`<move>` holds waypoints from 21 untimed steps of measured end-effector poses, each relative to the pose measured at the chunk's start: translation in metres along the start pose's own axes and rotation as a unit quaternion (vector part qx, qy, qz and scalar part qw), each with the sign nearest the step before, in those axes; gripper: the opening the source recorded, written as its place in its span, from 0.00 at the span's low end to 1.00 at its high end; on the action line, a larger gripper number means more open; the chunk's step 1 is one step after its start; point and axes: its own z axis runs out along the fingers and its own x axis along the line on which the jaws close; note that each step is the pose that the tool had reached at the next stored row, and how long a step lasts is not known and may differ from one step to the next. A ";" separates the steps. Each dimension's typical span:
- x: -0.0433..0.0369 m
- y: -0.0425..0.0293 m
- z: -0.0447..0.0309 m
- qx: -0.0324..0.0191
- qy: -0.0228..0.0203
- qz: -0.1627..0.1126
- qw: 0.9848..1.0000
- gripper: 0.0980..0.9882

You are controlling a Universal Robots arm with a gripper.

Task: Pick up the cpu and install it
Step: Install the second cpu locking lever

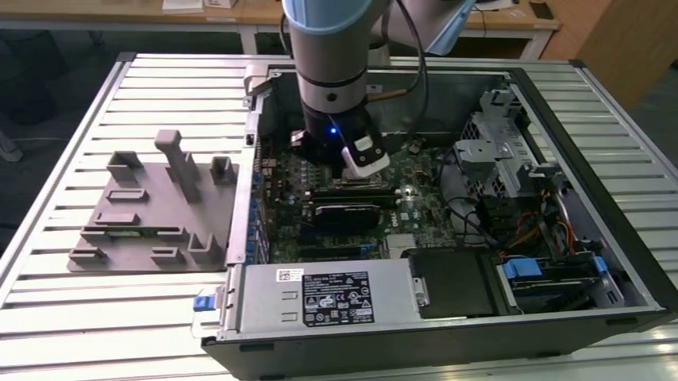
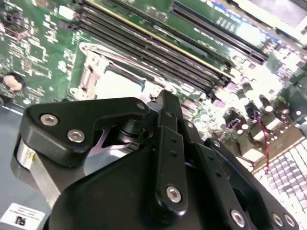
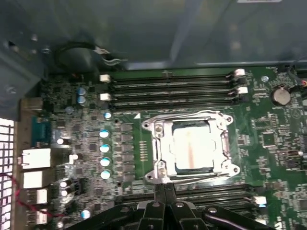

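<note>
The cpu (image 3: 193,146) is sitting flat in the socket (image 3: 192,146) on the board, with the gripper (image 3: 164,191) hovering just beside it, fingers closed together and holding nothing; thin, rigid and fragile, it is best gripped by opposite edges

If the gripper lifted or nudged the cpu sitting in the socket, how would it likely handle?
The cpu looks like a thin flat square plate, so probably stiff and unlikely to roll or tip. Its shiny metal top suggests a slick surface. It lies within the metal socket frame, so a sideways push would likely meet the frame rather than slide it.
</note>
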 end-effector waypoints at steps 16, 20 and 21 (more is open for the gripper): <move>-0.0254 0.0245 0.0069 0.021 -0.002 0.000 1.000 0.01; -0.0326 0.0283 0.0081 0.026 -0.002 -0.001 1.000 0.01; -0.0337 0.0290 0.0083 0.027 -0.002 -0.001 1.000 0.01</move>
